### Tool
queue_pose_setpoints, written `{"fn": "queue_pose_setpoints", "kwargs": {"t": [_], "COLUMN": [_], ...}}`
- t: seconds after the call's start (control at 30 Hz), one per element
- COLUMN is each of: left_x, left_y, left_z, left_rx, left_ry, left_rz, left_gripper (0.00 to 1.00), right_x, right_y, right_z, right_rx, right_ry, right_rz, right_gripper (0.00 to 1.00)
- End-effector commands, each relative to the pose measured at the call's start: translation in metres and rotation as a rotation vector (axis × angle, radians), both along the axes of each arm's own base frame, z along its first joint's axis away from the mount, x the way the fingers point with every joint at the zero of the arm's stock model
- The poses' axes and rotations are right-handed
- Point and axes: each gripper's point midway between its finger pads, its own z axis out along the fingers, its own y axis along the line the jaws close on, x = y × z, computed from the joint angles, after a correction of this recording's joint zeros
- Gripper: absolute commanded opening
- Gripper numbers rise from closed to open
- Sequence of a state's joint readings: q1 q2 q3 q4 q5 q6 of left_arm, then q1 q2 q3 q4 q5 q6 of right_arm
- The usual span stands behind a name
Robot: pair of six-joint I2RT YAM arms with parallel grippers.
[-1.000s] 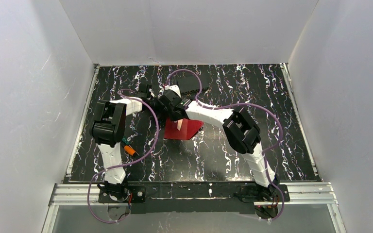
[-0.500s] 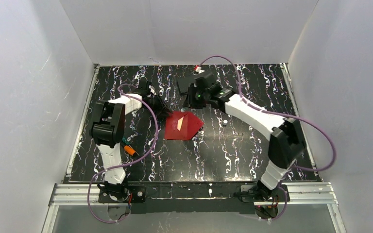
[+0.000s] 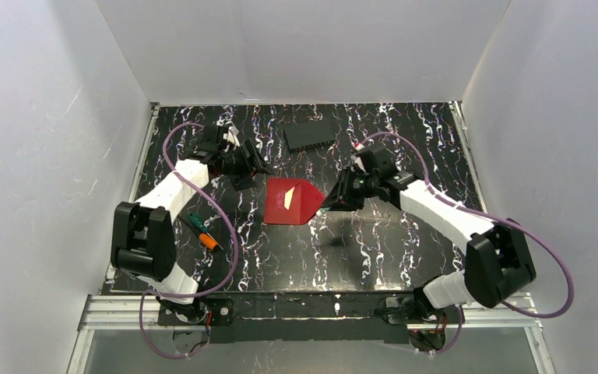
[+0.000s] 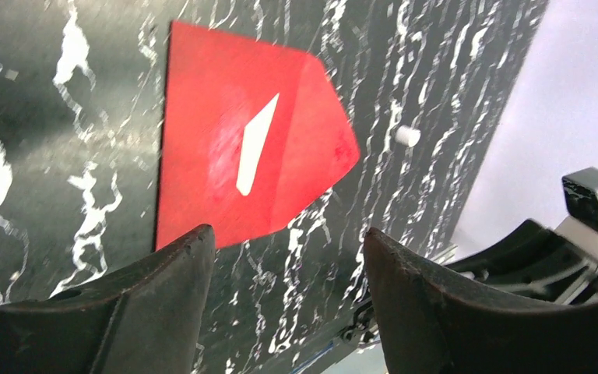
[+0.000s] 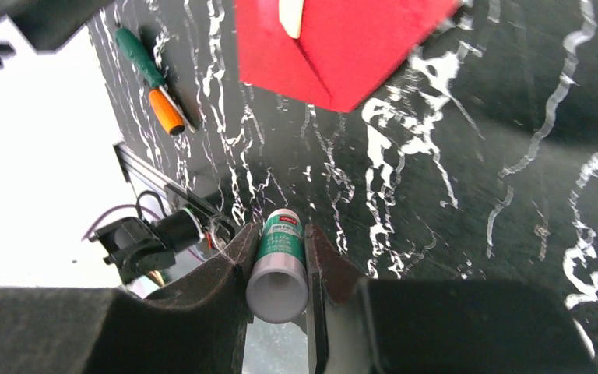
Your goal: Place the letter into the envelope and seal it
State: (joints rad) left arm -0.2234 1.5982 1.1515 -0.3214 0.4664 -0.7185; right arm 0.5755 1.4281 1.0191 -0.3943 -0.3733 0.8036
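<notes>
- A robotics lab test cell: plain white walls (image 3: 47, 156) box in the black marbled surface (image 3: 405, 257) at 9, 12 and 3 o'clock.
- An aluminium rail (image 3: 117, 312) at 6 o'clock carries the arm bases (image 3: 185, 305), trailing purple cables (image 3: 235, 241).

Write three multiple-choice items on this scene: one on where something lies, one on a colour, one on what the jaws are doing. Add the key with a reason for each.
1. In the top view, relative to the envelope, the screwdriver lies:
A) on top of it
B) to its left and nearer the arm bases
C) beyond it, against the far wall

2. The envelope is:
A) blue
B) white
C) red

3. The right arm's jaws:
A) grip a glue stick
B) stand open and empty
C) grip the screwdriver

Key: 1 B, it lies down and to the left of the envelope in that view. 2 C, it shows red in all three views. 3 A, the right wrist view shows the stick clamped between them.
</notes>
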Motion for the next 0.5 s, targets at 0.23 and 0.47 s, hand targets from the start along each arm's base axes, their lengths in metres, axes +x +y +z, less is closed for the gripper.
{"fn": "queue_pose_setpoints", "kwargs": {"t": [0.23,0.47], "left_x": [-0.042,-0.030], "left_y": [0.019,0.013], "left_z": [-0.012,-0.018], "left_rx": [0.095,0.085], "left_ry": [0.039,0.073], "left_rz": [-0.064,-0.093], "left_gripper": [0.70,0.70], "right_x": [0.031,0.050], "right_y": [-0.064,-0.088], "right_z": [-0.034,-0.044], "right_rx": [0.413,0.431], "right_ry": [0.140,0.163], "right_rz": [-0.415,-0.462], "right_gripper": [0.01,0.01]}}
